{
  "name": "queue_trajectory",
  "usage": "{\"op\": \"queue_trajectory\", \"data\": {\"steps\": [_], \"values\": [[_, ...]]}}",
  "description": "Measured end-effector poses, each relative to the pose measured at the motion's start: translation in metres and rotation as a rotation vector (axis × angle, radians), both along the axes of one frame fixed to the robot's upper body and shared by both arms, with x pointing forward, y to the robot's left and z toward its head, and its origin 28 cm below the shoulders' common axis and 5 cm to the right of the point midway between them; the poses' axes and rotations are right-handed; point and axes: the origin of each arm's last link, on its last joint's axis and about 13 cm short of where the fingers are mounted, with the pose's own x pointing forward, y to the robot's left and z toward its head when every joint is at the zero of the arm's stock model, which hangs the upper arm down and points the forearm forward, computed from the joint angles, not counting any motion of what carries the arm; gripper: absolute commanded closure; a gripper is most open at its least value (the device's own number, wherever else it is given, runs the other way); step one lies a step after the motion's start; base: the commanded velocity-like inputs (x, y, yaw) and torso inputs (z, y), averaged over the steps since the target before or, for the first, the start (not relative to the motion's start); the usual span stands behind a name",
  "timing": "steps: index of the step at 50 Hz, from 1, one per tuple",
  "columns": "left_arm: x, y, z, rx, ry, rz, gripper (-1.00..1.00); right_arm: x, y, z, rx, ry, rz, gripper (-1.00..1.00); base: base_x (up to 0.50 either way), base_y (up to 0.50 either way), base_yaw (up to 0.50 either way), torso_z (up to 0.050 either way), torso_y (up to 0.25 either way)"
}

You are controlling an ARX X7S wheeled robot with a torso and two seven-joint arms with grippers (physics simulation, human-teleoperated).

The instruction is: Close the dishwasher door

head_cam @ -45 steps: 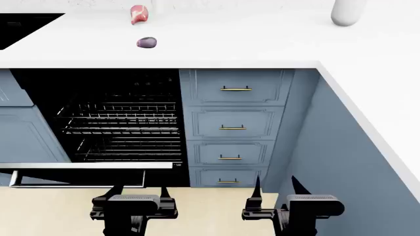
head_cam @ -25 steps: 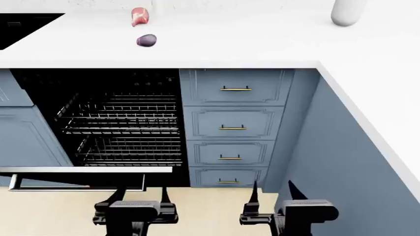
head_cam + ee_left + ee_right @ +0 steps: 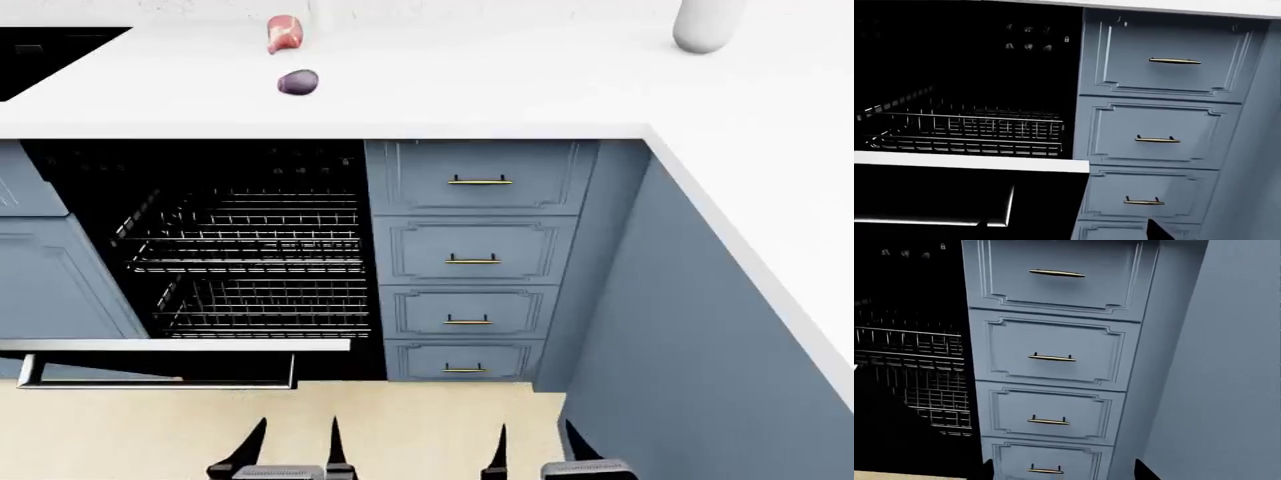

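The dishwasher door hangs open, folded down flat at the lower left of the head view, with its silver edge strip showing and the long bar handle beneath. The left wrist view shows the glossy black door with its handle. My left gripper is open just in front of the door's right end, without touching it; only its fingertips show. My right gripper is open too, low in front of the bottom drawer, holding nothing.
Wire racks fill the open dishwasher cavity. A stack of blue-grey drawers with brass handles stands right of it. A blue-grey cabinet side closes off the right. On the white counter lie a piece of meat, a purple item and a white vase.
Both grippers have sunk toward the bottom of the head view, so only their fingertips remain visible. The door has not moved in the last half second.
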Motion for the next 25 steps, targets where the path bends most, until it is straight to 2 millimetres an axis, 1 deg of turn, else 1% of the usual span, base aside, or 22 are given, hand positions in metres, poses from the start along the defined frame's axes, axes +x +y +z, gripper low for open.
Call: {"op": "queue_trajectory", "data": {"steps": [8, 25], "values": [[-0.007, 0.002, -0.007, -0.005, 0.015, 0.001, -1.0, -0.007, 0.0, -0.006, -0.019, -0.009, -0.005, -1.0, 0.0, 0.0, 0.0, -0.002, 0.0], [-0.012, 0.0, -0.011, 0.021, 0.039, -0.003, -1.0, -0.012, -0.002, -0.008, -0.03, -0.027, -0.013, -1.0, 0.0, 0.0, 0.0, -0.05, 0.0]]}}
